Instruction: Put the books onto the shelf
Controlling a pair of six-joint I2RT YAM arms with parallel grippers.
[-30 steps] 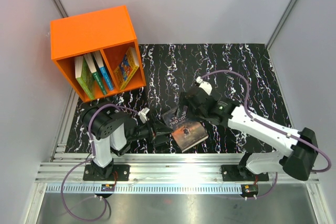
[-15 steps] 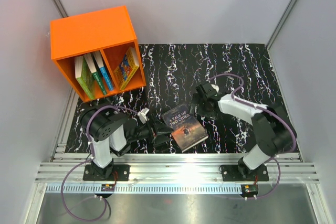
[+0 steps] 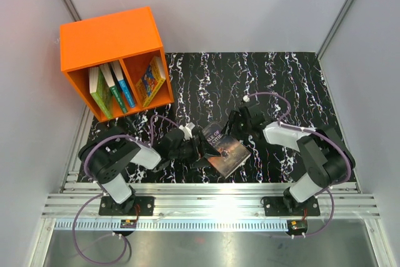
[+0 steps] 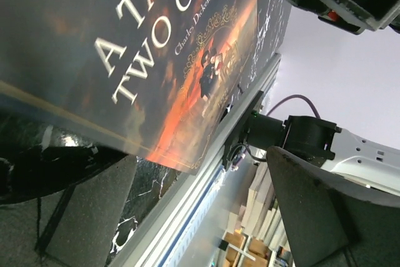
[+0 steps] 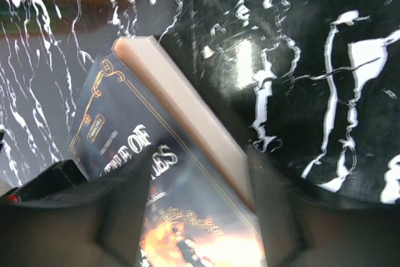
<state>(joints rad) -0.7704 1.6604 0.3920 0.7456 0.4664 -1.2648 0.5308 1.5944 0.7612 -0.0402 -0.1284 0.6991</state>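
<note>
A dark book [image 3: 226,148], titled A Tale of Two Cities, lies on the black marbled mat [image 3: 281,79] between my two grippers. My left gripper [image 3: 199,152] is open at the book's near-left edge. In the left wrist view the cover [image 4: 156,48] fills the upper left, just past the spread fingers [image 4: 87,211]. My right gripper [image 3: 238,130] is at the far-right corner, jaws apart. One finger [image 5: 119,217] is over the cover [image 5: 187,217], the other beside the page edge [image 5: 181,104]. The orange shelf [image 3: 109,35] stands at the back left, with several books [image 3: 103,89] in its left compartment and a yellowish one [image 3: 150,79] in the right.
Grey walls close in the mat at the left, back and right. An aluminium rail [image 3: 206,207] carrying both arm bases runs along the near edge. Purple cables [image 3: 275,95] loop over the arms.
My right arm has come down, and its gripper now sits at the far-right corner. My left gripper has slid right up to the book, which has turned slightly.
</note>
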